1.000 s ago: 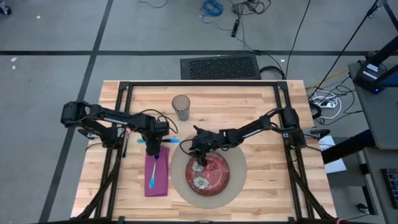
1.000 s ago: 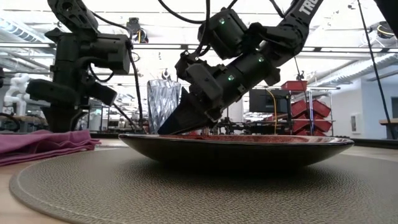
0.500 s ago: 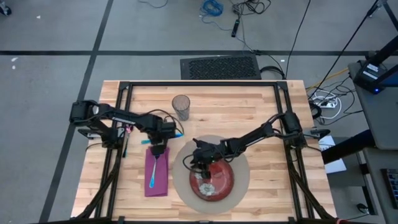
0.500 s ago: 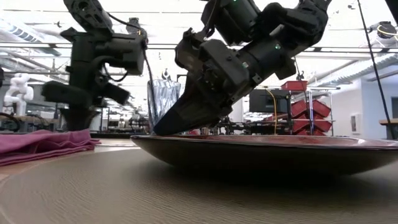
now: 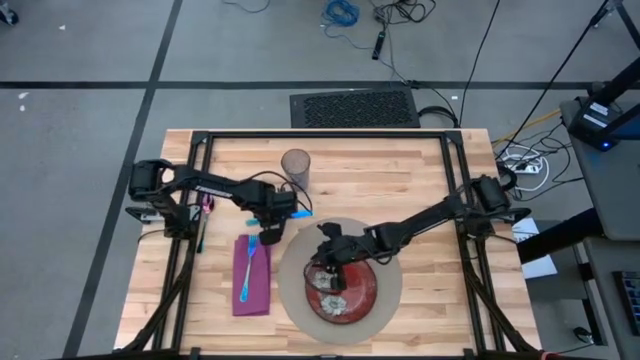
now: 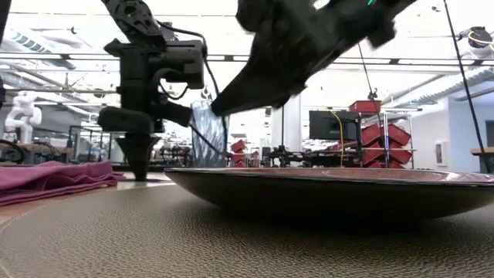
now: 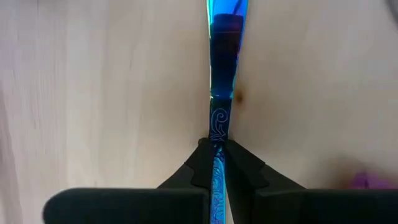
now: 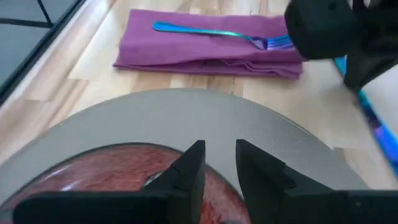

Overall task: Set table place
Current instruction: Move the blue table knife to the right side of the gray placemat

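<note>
High view: light-wood plank tabletop (image 5: 420, 170) is carrying a big round grey-tan mat (image 5: 388, 290) near its front edge, with a red patterned plate (image 5: 350, 295) sitting on the mat. The right gripper (image 5: 328, 272) is hovering over the plate's far-left rim. A purple cloth napkin (image 5: 258, 285) is lying just left of the mat, a blue metal fork (image 5: 245, 272) on top of it. The left gripper (image 5: 270, 226) is standing between napkin and mat, holding a blue metal utensil (image 5: 300, 212). A clear glass (image 5: 295, 168) is standing behind, toward the tabletop's back edge.

Low view: left gripper is pointing down beside the mat; right gripper is lifted above the plate.

Left wrist view: jaws are clamping the blue utensil's patterned handle over bare wood.

Right wrist view: jaws are slightly apart, gripping nothing, above the plate rim.
</note>
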